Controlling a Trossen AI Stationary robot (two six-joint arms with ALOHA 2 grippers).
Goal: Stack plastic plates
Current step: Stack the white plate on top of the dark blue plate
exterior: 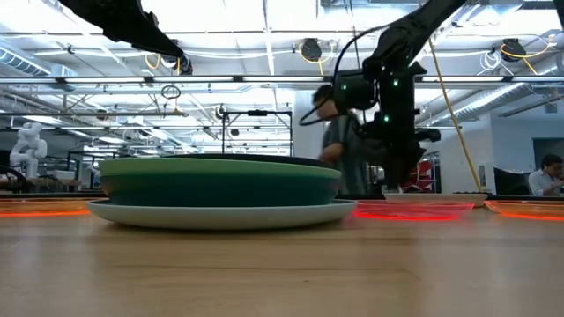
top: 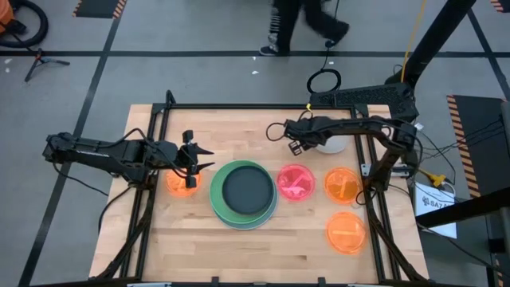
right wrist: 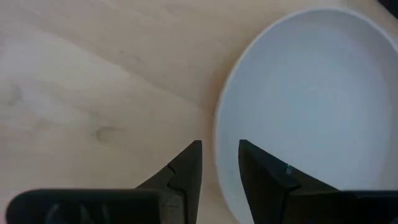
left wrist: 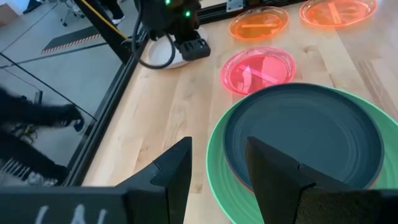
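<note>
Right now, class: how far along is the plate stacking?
Done: a dark grey plate tops the central stack. In hand: the right hand straddles the white plate's rim; the left hand hangs open. Left: pink plate and three orange plates.

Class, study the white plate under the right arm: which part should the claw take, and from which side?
Take the white plate by its thin raised rim, coming from above at the edge nearest the right claw. It lies flat on the table, so only the rim fits between the open fingers.
</note>
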